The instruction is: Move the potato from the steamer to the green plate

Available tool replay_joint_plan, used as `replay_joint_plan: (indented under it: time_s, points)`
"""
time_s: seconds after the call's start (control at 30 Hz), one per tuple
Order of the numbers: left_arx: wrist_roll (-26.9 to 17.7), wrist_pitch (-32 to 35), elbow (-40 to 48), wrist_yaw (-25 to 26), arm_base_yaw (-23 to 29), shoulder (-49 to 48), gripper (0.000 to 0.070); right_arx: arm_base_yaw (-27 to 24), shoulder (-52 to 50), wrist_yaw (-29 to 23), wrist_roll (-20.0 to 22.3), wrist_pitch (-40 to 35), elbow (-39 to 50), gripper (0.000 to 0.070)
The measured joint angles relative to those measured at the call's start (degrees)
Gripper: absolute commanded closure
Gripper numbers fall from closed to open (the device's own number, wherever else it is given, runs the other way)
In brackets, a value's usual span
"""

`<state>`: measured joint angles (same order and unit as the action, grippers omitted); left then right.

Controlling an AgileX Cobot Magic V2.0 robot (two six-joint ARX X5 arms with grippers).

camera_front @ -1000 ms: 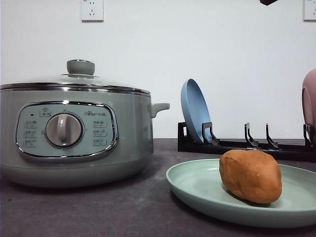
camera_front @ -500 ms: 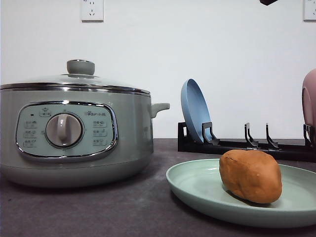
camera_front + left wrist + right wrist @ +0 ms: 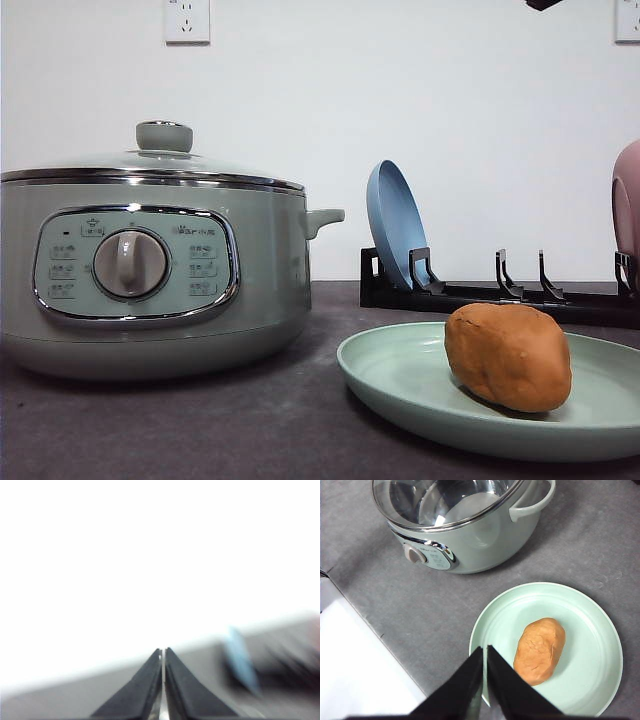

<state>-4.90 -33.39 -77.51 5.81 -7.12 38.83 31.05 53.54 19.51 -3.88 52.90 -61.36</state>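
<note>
The orange-brown potato [image 3: 508, 356] lies on the pale green plate [image 3: 400, 375] at the front right; in the right wrist view the potato [image 3: 539, 650] rests near the middle of the green plate [image 3: 587, 625]. The sage-green steamer [image 3: 150, 270] stands at the left with its glass lid on; from above the steamer [image 3: 465, 525] looks empty through the lid. My right gripper [image 3: 484, 650] hangs high above the plate's edge, shut and empty. My left gripper [image 3: 163, 652] is shut, empty, raised and pointing toward the white wall.
A black dish rack [image 3: 500, 295] stands behind the plate, holding a blue plate [image 3: 395, 225] upright and a pink plate [image 3: 627, 210] at the far right. A white surface [image 3: 360, 665] borders the grey tabletop.
</note>
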Motion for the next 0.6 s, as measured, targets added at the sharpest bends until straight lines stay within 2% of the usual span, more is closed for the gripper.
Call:
replay_joint_plan:
  time_s: [0.13,0.27,0.6]
  points:
    - [-0.32,11.21,12.6,-5.68,3.72,-7.17,0.07,0.0,0.0,0.0,0.0,0.0,0.0,0.07]
    - [-0.36,17.99,25.53,-6.13,6.28,-14.58,0.07,0.0,0.0,0.0,0.0,0.02,0.0,0.07]
    - [0.01,20.35,48.66,-6.13,8.62,-27.55,0.07,0.0,0.0,0.0,0.0,0.01,0.0,0.07]
